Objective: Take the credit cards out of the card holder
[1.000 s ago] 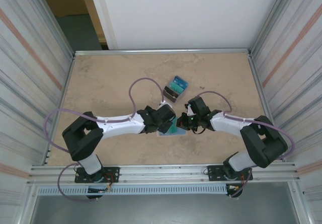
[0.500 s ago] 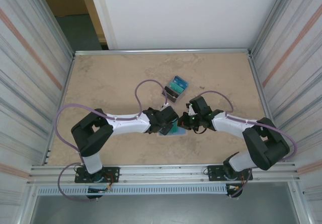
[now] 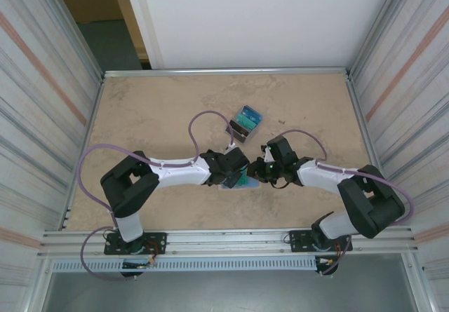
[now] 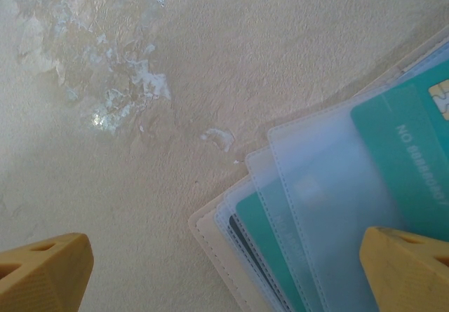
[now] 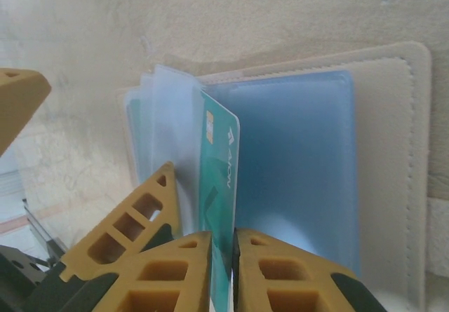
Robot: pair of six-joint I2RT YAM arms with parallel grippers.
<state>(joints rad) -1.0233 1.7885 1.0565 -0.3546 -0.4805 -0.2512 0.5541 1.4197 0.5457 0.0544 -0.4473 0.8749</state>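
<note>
1. The wallet [image 3: 240, 181] lay open on the table [image 3: 154, 109], towards the near edge, between the tips of the 2 arms. In the right wrist view its pale blue lining faced up.
2. The right gripper [image 5: 223, 256] had its fingers almost together. A teal card [image 5: 219, 165] stood on edge in the slit between them, pinched at its lower end. I judged this the pull-out step, with the card lifted away from the clear sleeves [image 5: 158, 116] so it could slide free.
3. The left gripper [image 4: 228, 273] was spread wide and held nothing. 1 finger [image 4: 410, 266] hung over the fanned sleeves and the other over bare table. That placing probably served to pin the wallet against the other arm's tug, though whether the finger touched the sleeves could not be told.
4. A card pile [image 3: 245, 121] lay on the far side, apart from the wallet, and was likely the drop spot.
5. From above, both grippers covered most of the wallet. How many cards remained was unclear. In the left wrist view 2 teal faces showed, 1 frosted by plastic, the other clear with its print partly readable.
</note>
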